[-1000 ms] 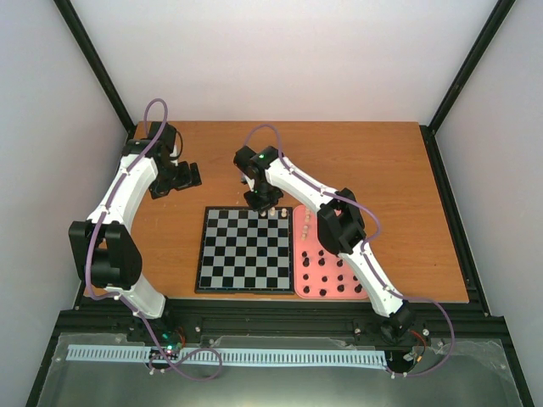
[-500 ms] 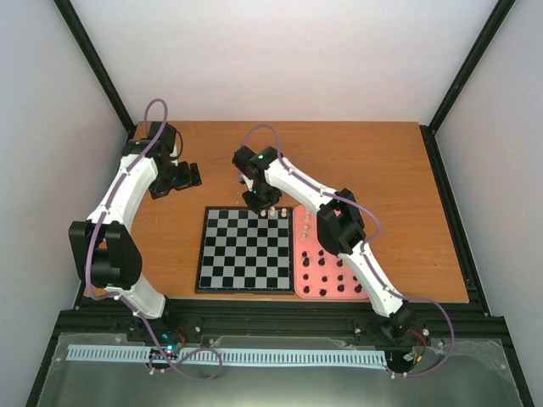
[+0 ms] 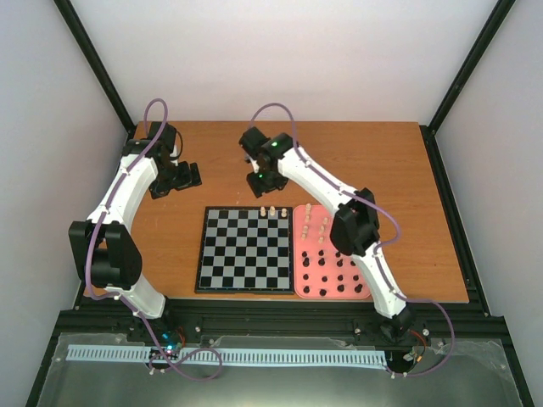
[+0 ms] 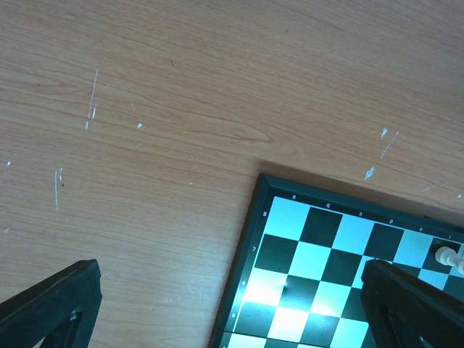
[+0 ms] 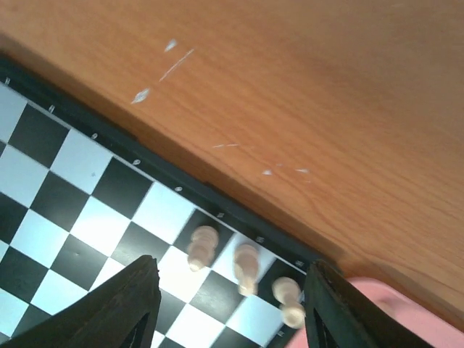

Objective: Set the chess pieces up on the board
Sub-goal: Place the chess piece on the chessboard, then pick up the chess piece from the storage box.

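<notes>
The board [image 3: 246, 250] lies flat at the table's front edge, left of the middle. Three cream chess pieces [image 3: 272, 211] stand side by side in its far row at the right end; they also show in the right wrist view [image 5: 246, 264]. More cream pieces [image 3: 306, 225] and several black pieces [image 3: 335, 275] lie on the pink tray [image 3: 299, 288] to the board's right. My right gripper [image 3: 261, 181] is open and empty, hovering over bare table just beyond the board's far edge [image 5: 228, 312]. My left gripper [image 3: 176, 177] is open and empty, left of the board's far left corner [image 4: 232, 319].
The orange-brown table top [image 3: 382, 170] stretches behind and to the right of the board. Black frame posts [image 3: 102, 76] and white walls close in the sides. The board's far left corner [image 4: 272, 188] shows in the left wrist view.
My right gripper has drawn back from the board's far row toward the far side of the table, leaving a third cream piece standing there. The left arm has not moved.
</notes>
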Motion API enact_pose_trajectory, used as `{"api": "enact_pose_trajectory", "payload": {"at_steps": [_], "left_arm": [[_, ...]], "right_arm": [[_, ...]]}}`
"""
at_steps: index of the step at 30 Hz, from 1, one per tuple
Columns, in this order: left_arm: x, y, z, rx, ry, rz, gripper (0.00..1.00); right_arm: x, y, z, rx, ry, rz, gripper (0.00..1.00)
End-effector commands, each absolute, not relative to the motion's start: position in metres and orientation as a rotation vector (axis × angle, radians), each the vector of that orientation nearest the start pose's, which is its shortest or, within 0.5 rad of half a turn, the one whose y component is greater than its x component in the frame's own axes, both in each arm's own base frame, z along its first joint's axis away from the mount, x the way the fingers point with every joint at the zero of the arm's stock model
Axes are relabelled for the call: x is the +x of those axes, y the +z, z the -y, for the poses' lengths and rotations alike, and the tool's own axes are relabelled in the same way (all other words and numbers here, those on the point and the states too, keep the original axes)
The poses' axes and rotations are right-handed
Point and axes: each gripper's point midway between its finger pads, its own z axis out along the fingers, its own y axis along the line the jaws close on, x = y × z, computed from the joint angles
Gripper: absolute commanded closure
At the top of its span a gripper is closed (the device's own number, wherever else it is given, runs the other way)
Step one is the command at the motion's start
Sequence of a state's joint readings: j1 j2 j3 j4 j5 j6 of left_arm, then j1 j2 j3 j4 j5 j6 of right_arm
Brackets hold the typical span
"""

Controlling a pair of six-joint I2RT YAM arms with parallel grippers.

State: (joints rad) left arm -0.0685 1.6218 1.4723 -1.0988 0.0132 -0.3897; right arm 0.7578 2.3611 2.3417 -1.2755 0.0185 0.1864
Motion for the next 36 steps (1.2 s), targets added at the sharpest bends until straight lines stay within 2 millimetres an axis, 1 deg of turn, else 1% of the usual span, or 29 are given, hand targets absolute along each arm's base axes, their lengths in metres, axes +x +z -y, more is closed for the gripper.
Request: {"api": "enact_pose_trajectory", "payload": {"at_steps": [1, 3, 5, 7, 10, 14, 18, 23, 26, 32, 36], "left_arm": [[0.364, 0.178, 0.03, -0.449, -0.155, -2.758, 0.0], [0.365, 0.177, 0.031, -0.447, -0.159, -2.759, 0.0], [0.365, 0.178, 0.031, -0.448, -0.162, -2.758, 0.0], [0.366, 0.178, 0.032, -0.447, -0.163, -2.757, 0.0], [0.366, 0.176, 0.032, -0.447, -0.167, -2.762, 0.0], [0.366, 0.175, 0.033, -0.448, -0.173, -2.763, 0.0], [0.367, 0.176, 0.033, -0.446, -0.173, -2.763, 0.0], [0.367, 0.174, 0.032, -0.447, -0.166, -2.767, 0.0], [0.367, 0.174, 0.032, -0.446, -0.163, -2.768, 0.0], [0.368, 0.174, 0.031, -0.449, -0.154, -2.77, 0.0], [0.367, 0.173, 0.031, -0.448, -0.152, -2.773, 0.0]], "right_arm": [[0.406, 0.151, -0.307, -0.565, 0.096, -2.748, 0.46], [0.409, 0.143, -0.283, -0.499, 0.066, -2.794, 0.46], [0.407, 0.13, -0.258, -0.453, 0.038, -2.855, 0.46], [0.403, 0.122, -0.242, -0.436, 0.026, -2.891, 0.46], [0.393, 0.112, -0.231, -0.468, 0.03, -2.941, 0.46], [0.382, 0.095, -0.219, -0.485, -0.018, -2.997, 0.47], [0.379, 0.084, -0.217, -0.465, 0.014, -3.026, 0.5], [0.372, 0.071, -0.216, -0.493, 0.022, -3.065, 0.53], [0.371, 0.068, -0.216, -0.496, 0.021, -3.069, 0.57], [0.366, 0.058, -0.214, -0.502, 0.018, -3.091, 0.59], [0.367, 0.055, -0.214, -0.493, 0.02, -3.089, 0.62]]}}
